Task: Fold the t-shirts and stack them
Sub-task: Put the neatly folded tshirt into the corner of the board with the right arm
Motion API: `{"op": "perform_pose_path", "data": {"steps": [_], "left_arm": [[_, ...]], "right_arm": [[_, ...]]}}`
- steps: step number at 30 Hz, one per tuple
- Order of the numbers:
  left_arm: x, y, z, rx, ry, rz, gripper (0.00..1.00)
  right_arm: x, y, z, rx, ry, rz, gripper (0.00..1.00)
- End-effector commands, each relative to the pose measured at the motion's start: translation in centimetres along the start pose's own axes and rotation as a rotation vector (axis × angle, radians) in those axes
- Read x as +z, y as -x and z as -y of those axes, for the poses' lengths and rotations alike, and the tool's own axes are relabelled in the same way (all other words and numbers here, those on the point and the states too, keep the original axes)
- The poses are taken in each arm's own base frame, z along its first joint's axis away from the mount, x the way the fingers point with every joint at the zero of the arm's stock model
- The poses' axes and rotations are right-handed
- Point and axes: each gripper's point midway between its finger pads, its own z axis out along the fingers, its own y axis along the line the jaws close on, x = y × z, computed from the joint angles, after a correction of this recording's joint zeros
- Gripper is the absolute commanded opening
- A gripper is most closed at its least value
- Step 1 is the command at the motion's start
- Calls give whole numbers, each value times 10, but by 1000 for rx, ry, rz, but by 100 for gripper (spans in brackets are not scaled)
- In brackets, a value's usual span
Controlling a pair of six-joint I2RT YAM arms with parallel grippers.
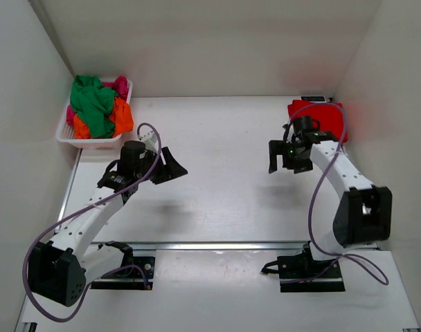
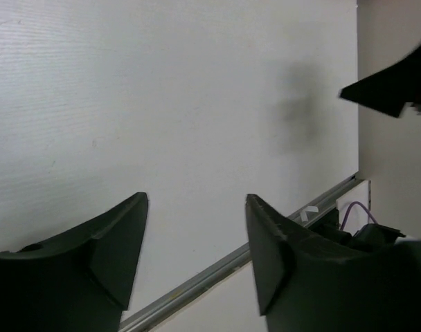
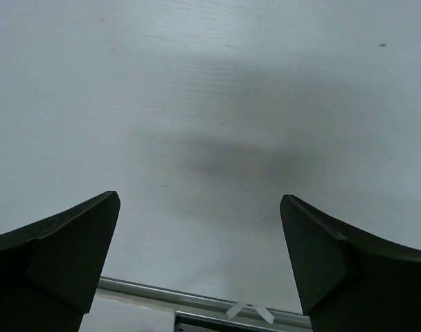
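Note:
A folded red t-shirt (image 1: 324, 115) lies at the far right of the table, just behind my right arm. Green (image 1: 91, 102), orange (image 1: 122, 116) and pink (image 1: 118, 84) t-shirts are heaped in a white lattice basket (image 1: 93, 143) at the far left. My left gripper (image 1: 171, 166) is open and empty above the bare table, right of the basket. My right gripper (image 1: 285, 158) is open and empty, a little in front of the red shirt. The left wrist view (image 2: 196, 200) and right wrist view (image 3: 200, 204) show only bare table between the open fingers.
White walls close in the table at the left, back and right. A metal rail (image 1: 217, 245) runs across the near side in front of the arm bases. A small dark object (image 1: 314, 98) lies at the back wall behind the red shirt.

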Motion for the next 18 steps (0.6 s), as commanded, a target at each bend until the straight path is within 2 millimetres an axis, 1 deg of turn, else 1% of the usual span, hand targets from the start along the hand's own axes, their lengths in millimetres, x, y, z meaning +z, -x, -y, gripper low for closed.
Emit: {"op": "perform_pose_path", "data": {"steps": [1,2,3,4,5,6,7,9,10,11,13,14,15,16,17,18], "left_arm": [[-3,-13,-13,20,50,-18,73],[-4,-15,-22,3,83,-42,87],[0,-14,-24,11,89,-68,99],[-2,-9,-32,42,119,-81,99],[1,-16,-47,35,174,-141,96],[5,-7,-58,77,248,-154,99],[0,-8,-65,116,293,-196,99],[2,6,-66,198,351,-219,99],[0,7,-67,214,370,-229,99],[-1,4,-68,216,375,-232,99],[-5,7,-64,220,357,-211,98],[-6,8,-62,223,347,-201,99],[-8,5,-61,229,343,-188,99],[-8,-3,-56,253,297,-207,98],[-7,-7,-56,260,271,-215,98],[-6,-2,-55,259,260,-192,99]], "right_arm": [[-57,47,-17,36,105,301,99],[-62,48,-18,29,109,317,99],[-64,45,-17,32,115,320,99],[-62,40,-17,36,113,310,99],[-63,40,-17,29,114,314,99],[-62,36,-19,28,119,303,99],[-61,31,-21,14,117,288,99],[-59,27,-18,13,99,281,99],[-60,24,-19,14,101,283,99],[-56,19,-15,8,88,270,99],[-59,18,-15,14,100,287,99],[-56,15,-13,25,99,277,99],[-54,14,-11,26,96,272,99],[-54,14,-10,23,94,278,99],[-52,12,-10,22,85,271,99],[-52,14,-10,23,86,274,99]]}}
